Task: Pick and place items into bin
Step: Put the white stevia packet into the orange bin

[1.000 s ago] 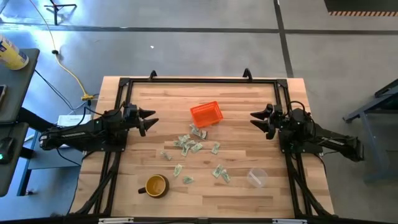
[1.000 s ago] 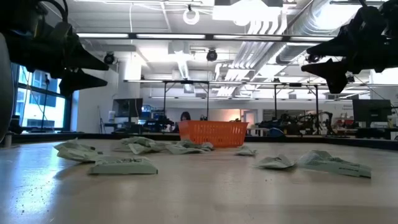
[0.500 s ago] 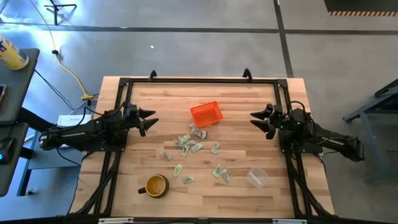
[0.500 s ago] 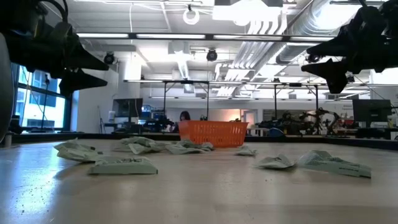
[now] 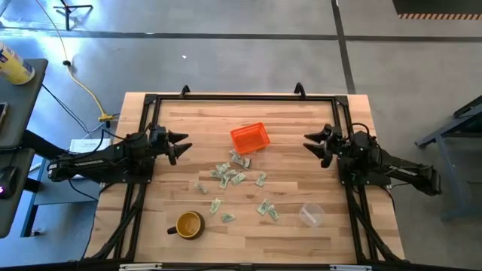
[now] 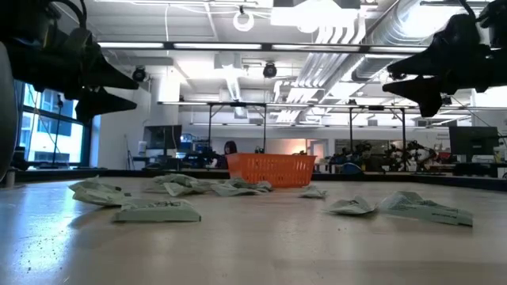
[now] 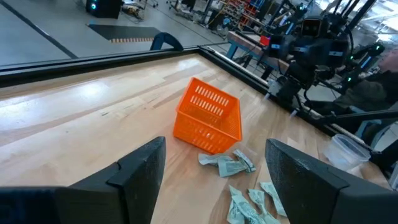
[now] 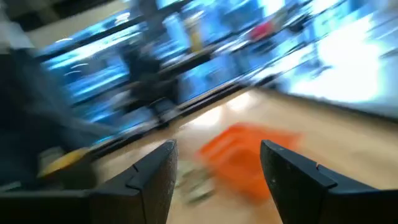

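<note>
Several crumpled pale green-and-white scraps (image 5: 237, 177) lie scattered on the wooden table's middle, near the low view camera too (image 6: 158, 210). The orange basket (image 5: 249, 138) stands on its base just beyond them, toward the far edge (image 7: 208, 117) (image 8: 245, 155). My left gripper (image 5: 185, 145) hovers open above the table's left side, fingers pointing toward the basket (image 7: 214, 171). My right gripper (image 5: 307, 141) hovers open above the right side, pointing left toward the basket (image 8: 217, 168). Neither touches anything.
A yellow-brown mug (image 5: 189, 224) stands near the near edge on the left. A clear plastic cup (image 5: 311, 214) lies near the right near corner. A black frame (image 5: 241, 96) runs along the table's far edge and sides. Bare wood lies under both grippers.
My right gripper has shifted slightly, and its wrist view is blurred by motion. The left arm, scraps and basket stay where they were.
</note>
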Controlling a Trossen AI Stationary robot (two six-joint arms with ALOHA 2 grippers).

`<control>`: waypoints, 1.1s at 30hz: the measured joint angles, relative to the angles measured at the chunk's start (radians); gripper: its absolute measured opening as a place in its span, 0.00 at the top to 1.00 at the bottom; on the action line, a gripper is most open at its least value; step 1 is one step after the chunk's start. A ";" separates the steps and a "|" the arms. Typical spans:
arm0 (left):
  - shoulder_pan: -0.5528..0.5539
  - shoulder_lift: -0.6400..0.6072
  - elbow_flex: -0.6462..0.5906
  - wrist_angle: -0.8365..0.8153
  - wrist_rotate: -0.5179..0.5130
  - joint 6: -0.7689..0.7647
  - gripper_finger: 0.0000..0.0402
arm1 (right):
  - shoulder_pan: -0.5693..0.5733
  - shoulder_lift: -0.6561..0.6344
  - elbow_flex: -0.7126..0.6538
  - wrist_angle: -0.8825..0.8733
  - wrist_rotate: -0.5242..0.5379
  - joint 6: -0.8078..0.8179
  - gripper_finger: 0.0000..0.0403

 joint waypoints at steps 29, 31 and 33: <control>0.000 0.000 0.001 0.056 0.166 -0.626 0.23 | 0.307 0.740 0.465 -0.241 -0.121 0.859 0.47; 0.000 0.000 0.001 0.017 0.193 -0.626 0.23 | 0.414 0.861 0.538 -0.434 -0.181 0.897 0.47; 0.000 0.000 0.001 -0.014 0.204 -0.620 0.23 | 0.522 0.957 0.611 -0.525 -0.167 0.897 0.48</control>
